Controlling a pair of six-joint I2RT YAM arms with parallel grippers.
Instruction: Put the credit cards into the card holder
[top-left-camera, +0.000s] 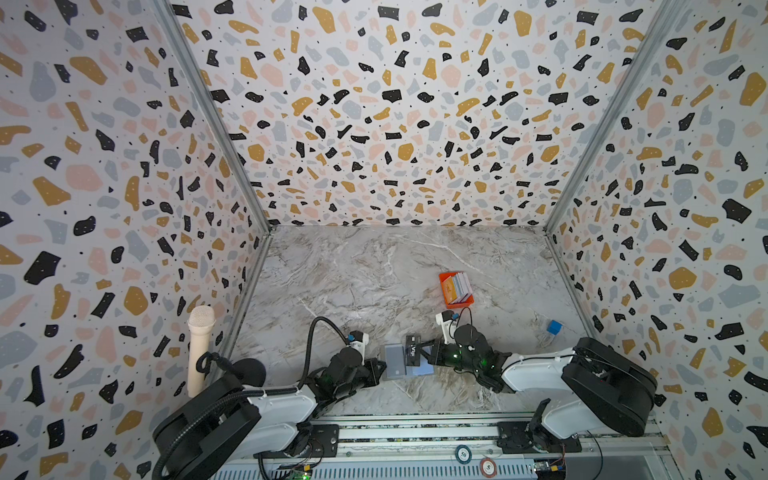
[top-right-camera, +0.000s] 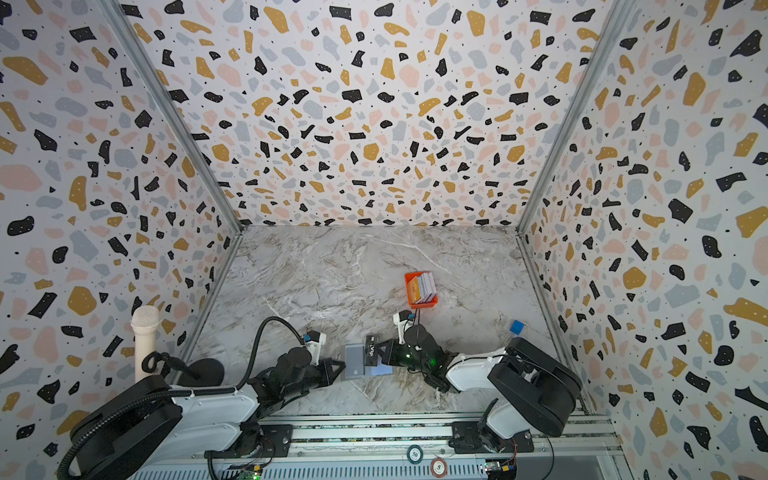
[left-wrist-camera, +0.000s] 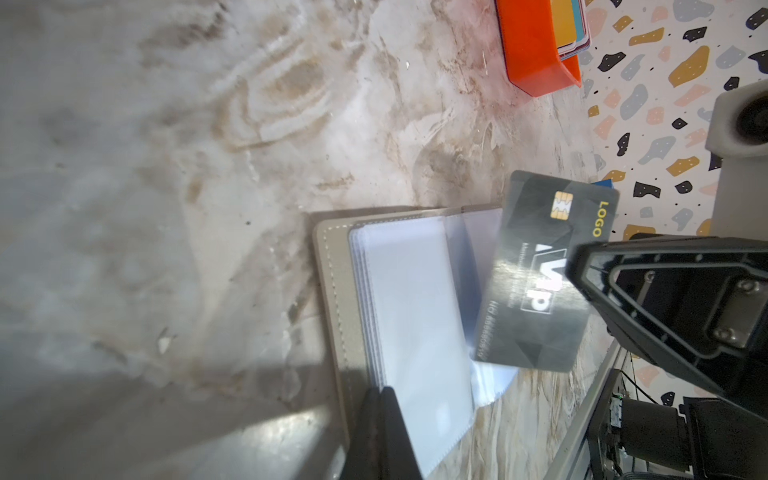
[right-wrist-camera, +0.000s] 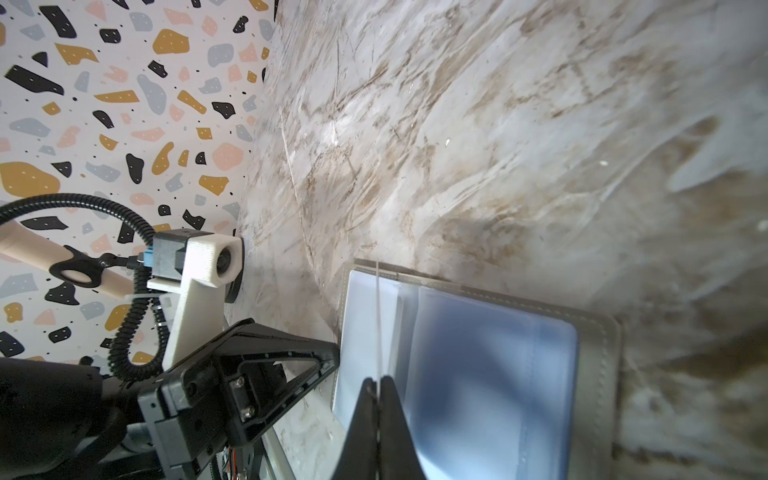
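Nearest the front of the marbled counter, a grey card holder lies open and flat between 2 robot arms. The left gripper is pressed together on the holder's edge, where the cover meets the clear pockets. Whether it pinches them or only pins them down is unclear.

The right gripper, also pressed together, pinches 1 dark card marked "Vip" by the middle of a long edge. The card is tilted over the holder's middle, and whether it touches the pockets cannot be told.

Farther back, well apart, an orange tray holds more cards standing on edge.

The card looks light, thin, stiff and slick. A firm pinch at 1 edge, leaving the opposite edge free to enter, likely suits it. The pockets look soft and floppy and may buckle, and the light holder may slide unless held down.
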